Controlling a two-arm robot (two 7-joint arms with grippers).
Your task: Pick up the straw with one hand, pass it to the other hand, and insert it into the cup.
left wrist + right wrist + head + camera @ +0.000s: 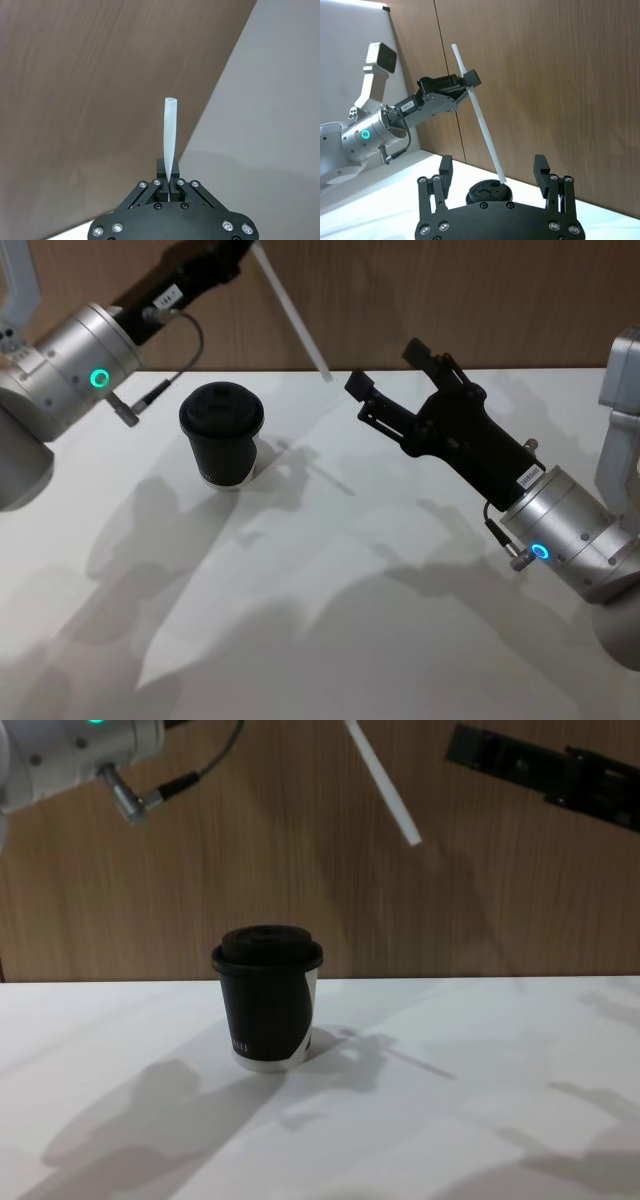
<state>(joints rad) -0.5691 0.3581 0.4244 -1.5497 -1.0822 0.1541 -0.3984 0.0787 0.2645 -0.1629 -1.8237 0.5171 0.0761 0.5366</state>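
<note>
The left gripper [169, 181], a black two-finger pincer on my silver-white cylindrical arm with the glowing green ring, is clenched on the thin straight white plastic straw [295, 318]. I see it pinching the straw a little below its upper end, high above the white table [400, 640]. From that grip the straw slants down toward my right. Its free lower end hangs in the air before the brown wood-panel wall [450, 300], above the cup and to its right, touching nothing. The right gripper [385, 367], a black flat-fingered pincer on my other silver arm, hovers over the table to the right of the cup, its fingers spread apart and empty. The small black paper coffee cup with a black plastic lid [222, 435] stands upright on the table, apart from both grippers.
</note>
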